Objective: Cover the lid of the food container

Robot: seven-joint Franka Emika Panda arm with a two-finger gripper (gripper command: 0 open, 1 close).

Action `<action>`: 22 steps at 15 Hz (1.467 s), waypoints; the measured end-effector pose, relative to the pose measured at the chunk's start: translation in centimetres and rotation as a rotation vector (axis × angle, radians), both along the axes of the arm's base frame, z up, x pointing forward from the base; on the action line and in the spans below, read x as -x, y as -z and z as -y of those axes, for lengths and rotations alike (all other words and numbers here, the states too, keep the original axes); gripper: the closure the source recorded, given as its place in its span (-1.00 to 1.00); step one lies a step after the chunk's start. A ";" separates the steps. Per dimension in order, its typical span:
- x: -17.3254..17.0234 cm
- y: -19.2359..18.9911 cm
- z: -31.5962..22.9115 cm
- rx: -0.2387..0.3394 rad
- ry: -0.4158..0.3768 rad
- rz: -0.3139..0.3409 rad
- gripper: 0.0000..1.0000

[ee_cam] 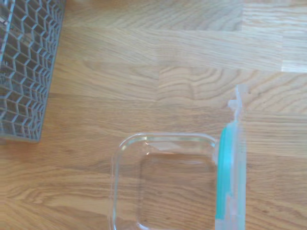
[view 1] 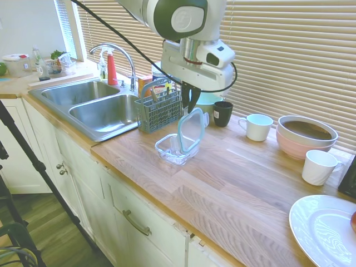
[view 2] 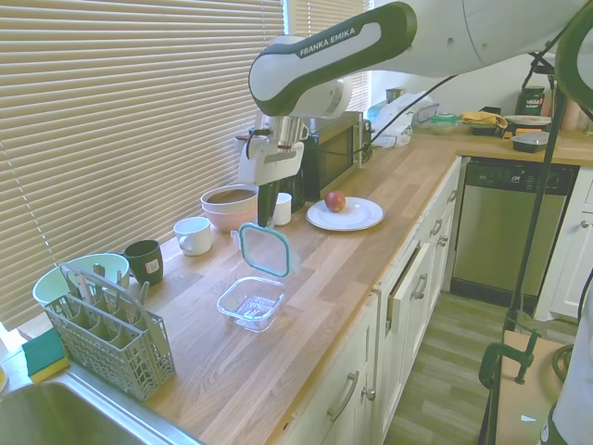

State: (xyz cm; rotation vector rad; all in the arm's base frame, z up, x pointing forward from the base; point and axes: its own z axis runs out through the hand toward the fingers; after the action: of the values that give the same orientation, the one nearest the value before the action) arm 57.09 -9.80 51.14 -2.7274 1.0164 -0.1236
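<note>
A long wooden counter (view 1: 233,183) runs under the window blinds, with a double steel sink (view 1: 92,105) set into one end. A large white plate (view 2: 345,214) holding a red fruit (view 2: 335,200) sits near the counter's front edge, toward the far end from the sink. A grey cutlery basket (view 1: 158,108) stands on the counter just beside the sink. Along the back edge by the blinds stand a mint-green bowl (view 2: 79,271), a dark mug (view 2: 144,260), a white cup (view 1: 257,127), a pink bowl (view 1: 305,136) and another white cup (view 1: 319,167). The food container (view 1: 176,149) rests open on the counter near the front edge, close to the basket. The gripper (view 1: 189,101) hangs above it, fingers pinched shut on the top edge of the lid (view 1: 190,131), which stands on edge with its lower rim at the container's rim. In the wrist view the lid's teal seal (ee_cam: 225,182) lines up along one side of the clear dish.
</note>
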 end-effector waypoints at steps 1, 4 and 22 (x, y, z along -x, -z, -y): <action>0.0 -0.2 -0.4 0.004 -0.003 0.002 1.00; 0.2 -0.7 -1.8 0.021 -0.013 0.002 1.00; 1.0 1.5 -4.8 0.085 -0.027 0.001 1.00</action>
State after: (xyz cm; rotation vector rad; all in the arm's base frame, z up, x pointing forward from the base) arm 56.08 -5.03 49.61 -2.8162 0.9957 -0.1679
